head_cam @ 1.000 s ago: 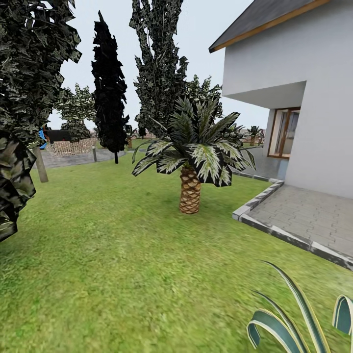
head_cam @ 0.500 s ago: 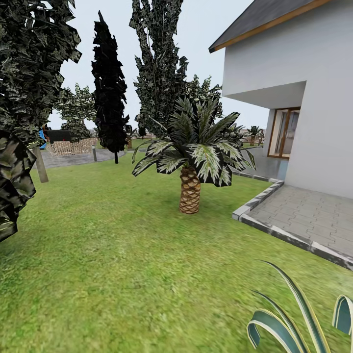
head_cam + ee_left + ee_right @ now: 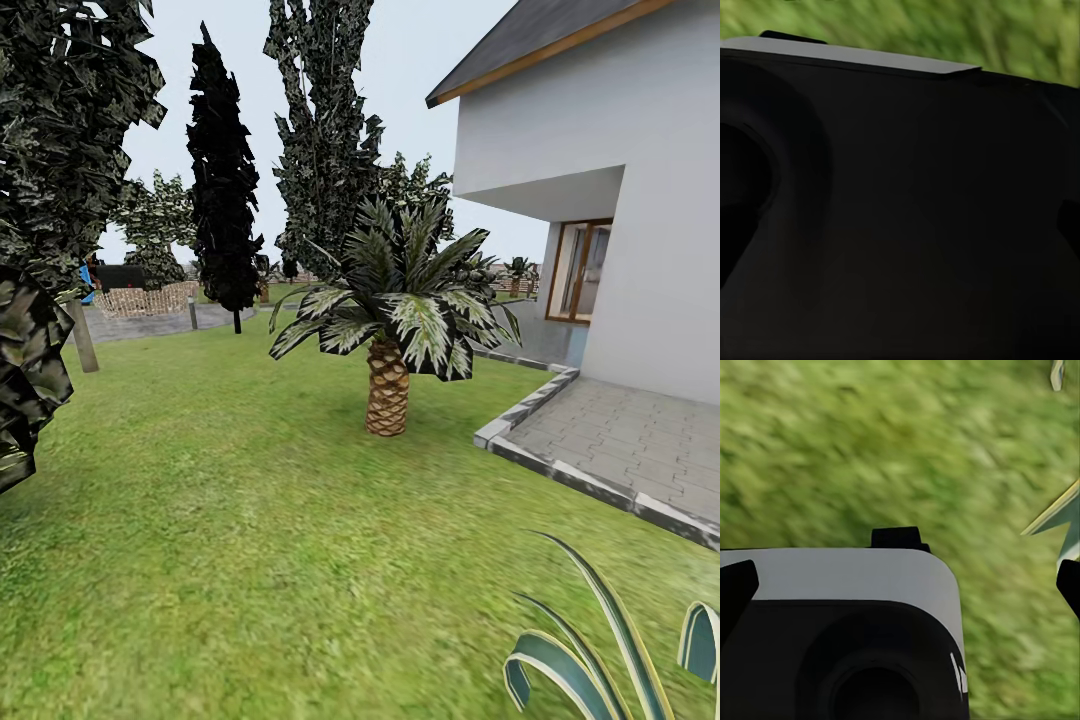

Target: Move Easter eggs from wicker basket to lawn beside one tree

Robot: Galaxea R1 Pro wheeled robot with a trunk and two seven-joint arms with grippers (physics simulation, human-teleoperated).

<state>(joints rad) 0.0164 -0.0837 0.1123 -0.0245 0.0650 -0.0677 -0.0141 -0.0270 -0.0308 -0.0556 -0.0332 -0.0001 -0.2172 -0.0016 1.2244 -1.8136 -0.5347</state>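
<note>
Pincer state on the right arm: open. Lawn [image 3: 200,520] fills the lower frame; a palm [image 3: 388,380] stands centre, pale-trunked tree [image 3: 84,335] at left edge.

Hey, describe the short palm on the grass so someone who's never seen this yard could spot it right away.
Start at the white house and its grey paved patio. On the lawn just off the patio's corner stands the palm, short, with a scaly tan trunk and drooping pale-streaked fronds, unlike the tall dark trees behind it.
</note>
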